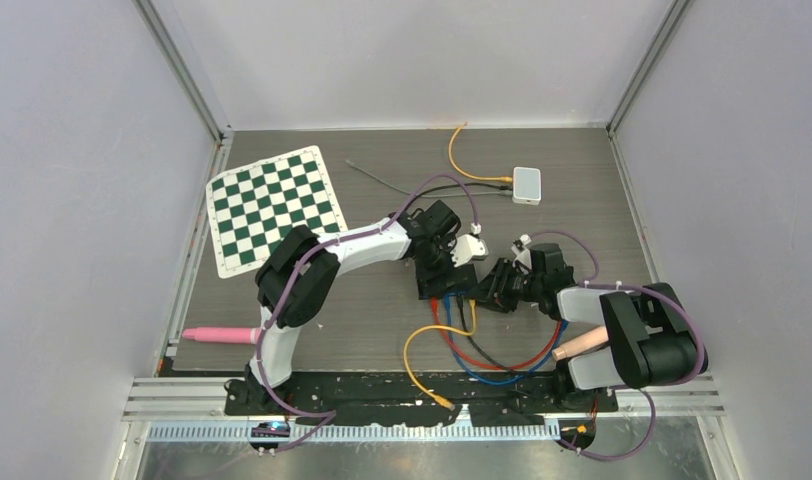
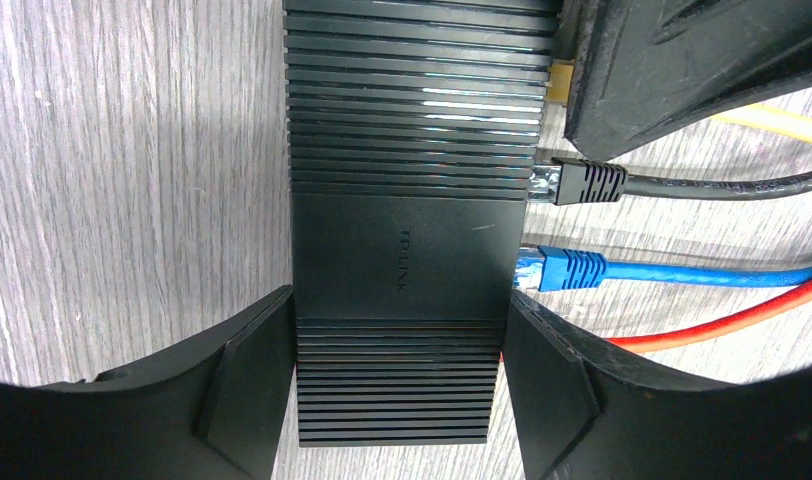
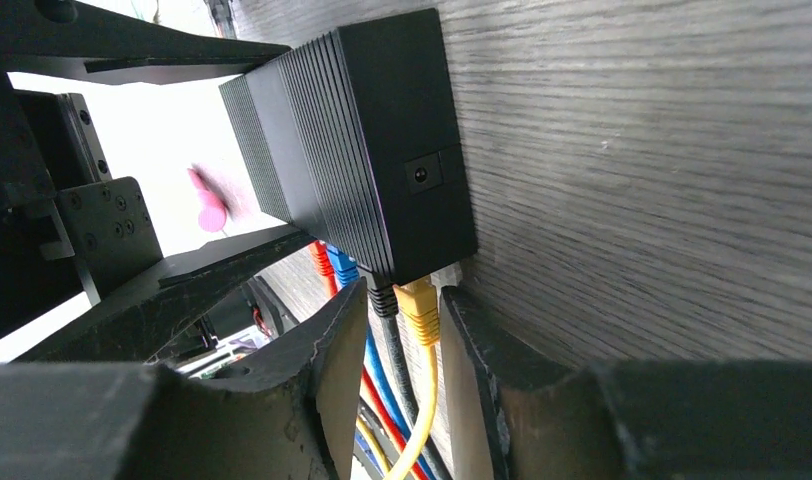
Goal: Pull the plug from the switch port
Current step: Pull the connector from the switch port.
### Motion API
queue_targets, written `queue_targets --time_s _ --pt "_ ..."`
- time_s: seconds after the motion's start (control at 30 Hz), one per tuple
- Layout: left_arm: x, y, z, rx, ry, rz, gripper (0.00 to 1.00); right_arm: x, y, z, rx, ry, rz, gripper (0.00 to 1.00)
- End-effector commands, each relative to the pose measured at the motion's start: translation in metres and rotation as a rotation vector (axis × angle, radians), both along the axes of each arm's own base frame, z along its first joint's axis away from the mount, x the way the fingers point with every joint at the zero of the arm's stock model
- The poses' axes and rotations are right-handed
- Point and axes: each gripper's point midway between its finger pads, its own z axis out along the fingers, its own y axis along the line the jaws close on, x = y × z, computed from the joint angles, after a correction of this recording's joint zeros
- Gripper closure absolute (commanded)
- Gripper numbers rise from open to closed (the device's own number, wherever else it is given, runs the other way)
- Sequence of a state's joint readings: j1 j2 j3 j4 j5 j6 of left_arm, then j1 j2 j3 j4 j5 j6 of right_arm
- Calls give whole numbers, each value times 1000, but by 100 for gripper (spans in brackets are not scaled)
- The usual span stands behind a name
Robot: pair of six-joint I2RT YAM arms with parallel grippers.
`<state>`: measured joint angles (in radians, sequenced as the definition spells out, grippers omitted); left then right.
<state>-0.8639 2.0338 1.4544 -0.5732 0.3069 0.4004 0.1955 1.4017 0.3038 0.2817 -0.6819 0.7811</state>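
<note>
The black ribbed switch [image 2: 397, 250] lies flat on the wooden table. My left gripper [image 2: 397, 335] is shut on it, one finger pressed against each long side of its near end. Black [image 2: 587, 182], blue [image 2: 567, 268] and red plugs sit in its ports; the yellow plug [image 3: 419, 305] is in the end port. My right gripper [image 3: 404, 300] is open and straddles the yellow plug, its fingers very close on both sides. From above, the left gripper [image 1: 437, 262] and the right gripper [image 1: 482, 290] meet at the switch [image 1: 429, 285].
Yellow, red, blue and black cables loop on the table [image 1: 482, 360] in front of the switch. A green chequerboard [image 1: 272, 210] lies at the back left. A small white box [image 1: 526, 185] with an orange cable sits at the back. A pink handle [image 1: 217, 335] lies at the left edge.
</note>
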Motion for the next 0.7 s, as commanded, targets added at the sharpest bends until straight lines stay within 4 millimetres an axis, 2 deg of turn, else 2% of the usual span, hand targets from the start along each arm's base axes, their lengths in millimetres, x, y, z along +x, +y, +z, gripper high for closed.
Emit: queue_targets --time_s 0.0,0.1,0.37,0.47,0.6,0.67 --pt "-9 -2 -2 -9 31 -24 32 0 -13 -26 -88 27 -89 60" --pt "-10 -2 -2 -8 40 -30 33 6 -13 -26 -72 13 -120 63" --pt "-10 -4 1 -18 41 -37 36 7 -15 -33 -93 24 -126 82" --pt "-9 -4 1 -14 40 -37 36 7 -15 -32 -102 17 -105 94" --pt "-8 -4 1 -9 37 -38 37 2 -21 -38 -162 31 -81 94" --pt "-7 -4 2 -9 31 -39 37 2 -23 -38 -178 22 -72 88"
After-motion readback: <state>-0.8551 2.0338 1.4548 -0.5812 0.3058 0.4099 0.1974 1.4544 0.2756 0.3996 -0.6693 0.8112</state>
